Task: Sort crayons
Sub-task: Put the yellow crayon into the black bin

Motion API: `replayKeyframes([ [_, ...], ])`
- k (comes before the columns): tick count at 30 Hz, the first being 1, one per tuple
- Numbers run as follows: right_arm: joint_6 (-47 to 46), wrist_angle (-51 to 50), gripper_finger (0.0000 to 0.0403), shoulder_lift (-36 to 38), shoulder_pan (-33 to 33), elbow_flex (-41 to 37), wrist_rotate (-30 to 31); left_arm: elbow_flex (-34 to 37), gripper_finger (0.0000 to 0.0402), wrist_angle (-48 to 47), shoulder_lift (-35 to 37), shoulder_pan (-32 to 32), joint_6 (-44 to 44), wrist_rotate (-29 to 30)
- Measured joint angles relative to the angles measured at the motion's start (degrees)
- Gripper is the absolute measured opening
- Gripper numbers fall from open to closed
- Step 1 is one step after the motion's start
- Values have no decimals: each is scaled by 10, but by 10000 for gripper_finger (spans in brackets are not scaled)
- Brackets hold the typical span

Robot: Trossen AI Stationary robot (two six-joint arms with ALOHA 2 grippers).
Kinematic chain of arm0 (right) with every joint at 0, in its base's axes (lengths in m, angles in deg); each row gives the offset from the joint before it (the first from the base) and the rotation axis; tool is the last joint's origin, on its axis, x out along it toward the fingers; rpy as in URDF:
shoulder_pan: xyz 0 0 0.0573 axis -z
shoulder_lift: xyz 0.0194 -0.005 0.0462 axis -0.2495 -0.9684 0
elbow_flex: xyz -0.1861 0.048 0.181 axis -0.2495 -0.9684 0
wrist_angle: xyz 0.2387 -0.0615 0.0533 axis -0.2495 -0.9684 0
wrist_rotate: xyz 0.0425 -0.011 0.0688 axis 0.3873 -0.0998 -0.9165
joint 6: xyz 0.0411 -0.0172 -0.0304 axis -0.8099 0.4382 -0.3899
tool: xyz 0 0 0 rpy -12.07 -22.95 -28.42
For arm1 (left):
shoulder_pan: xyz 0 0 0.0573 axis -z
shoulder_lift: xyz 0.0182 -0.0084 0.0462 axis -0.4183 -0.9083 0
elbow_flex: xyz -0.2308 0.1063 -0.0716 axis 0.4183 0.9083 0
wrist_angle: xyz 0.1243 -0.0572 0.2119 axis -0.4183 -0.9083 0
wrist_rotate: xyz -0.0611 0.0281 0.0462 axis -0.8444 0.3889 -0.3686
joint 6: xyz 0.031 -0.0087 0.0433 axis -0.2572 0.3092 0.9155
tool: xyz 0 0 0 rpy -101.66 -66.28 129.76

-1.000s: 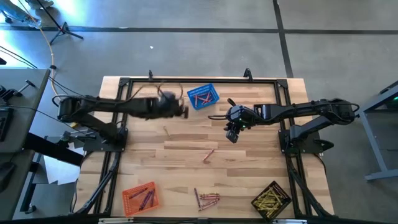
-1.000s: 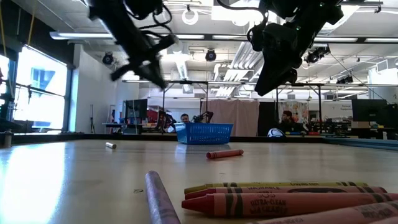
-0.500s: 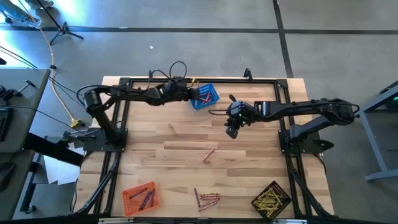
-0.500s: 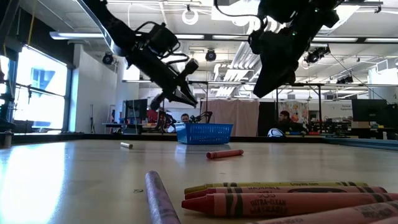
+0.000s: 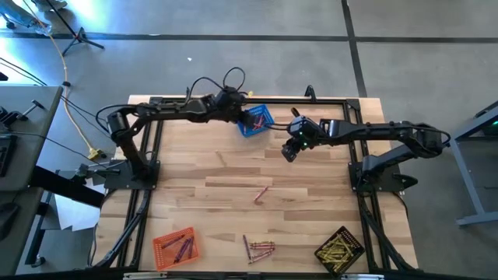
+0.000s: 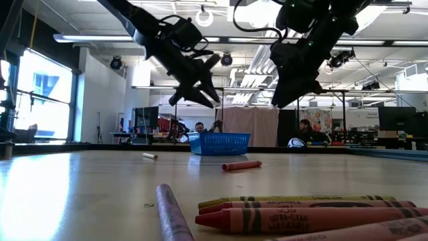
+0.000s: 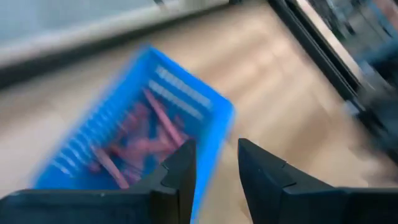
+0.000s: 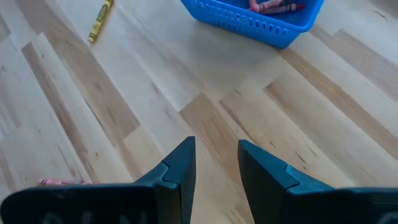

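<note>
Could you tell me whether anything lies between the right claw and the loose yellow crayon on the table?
Nothing visible does. The right claw hangs open and empty above bare wood, and the yellow crayon lies alone farther across the table. The blue basket sits off to one side of that path.

Bright, even indoor lighting; one view blurred by motion.

Ceiling lamps (image 6: 200,15) and a window (image 6: 41,94) glare in the low view. The blue basket (image 7: 134,146) smears in the left wrist view. Nearest crayons (image 6: 301,214) look soft.
</note>
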Motion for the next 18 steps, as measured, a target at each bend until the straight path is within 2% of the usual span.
replayKeyframes([
  [4,10,-8,106,0,0,0,0,-44,104,-134,1,10,6,-126],
  [7,23,-20,106,0,0,0,0,-54,97,-243,1,34,15,-138],
  [10,25,-31,106,0,0,0,0,-54,90,-335,1,63,-11,-91],
  [13,28,-40,106,0,0,0,0,-54,88,-392,1,94,-54,-7],
  [18,48,-50,106,0,0,0,-8,-54,88,-401,0,126,-147,115],
])
